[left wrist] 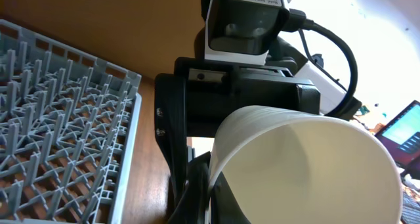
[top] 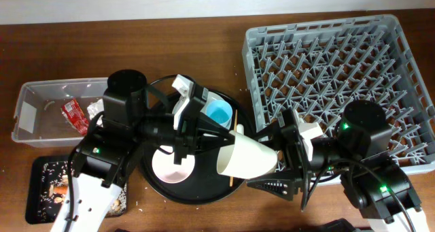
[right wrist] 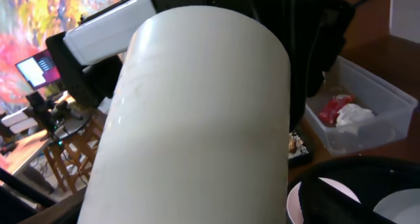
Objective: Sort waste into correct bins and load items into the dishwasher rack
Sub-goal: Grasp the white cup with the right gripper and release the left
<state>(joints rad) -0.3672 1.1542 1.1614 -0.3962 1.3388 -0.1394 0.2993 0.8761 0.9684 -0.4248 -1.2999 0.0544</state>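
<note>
Cream cup closest: fills right wrist view, hangs on side above round black tray, mouth toward left arm. Right gripper: closing around cup's narrow end. Left gripper: just at cup's rim, grip impossible to tell. On round tray: light blue cup, pinkish-white bowl, chopstick partly behind cream cup. In clear tub: red wrapper, white tissue. In black rectangular tray: crumbly scraps. Dishwasher rack at right, just beside round tray.
</note>
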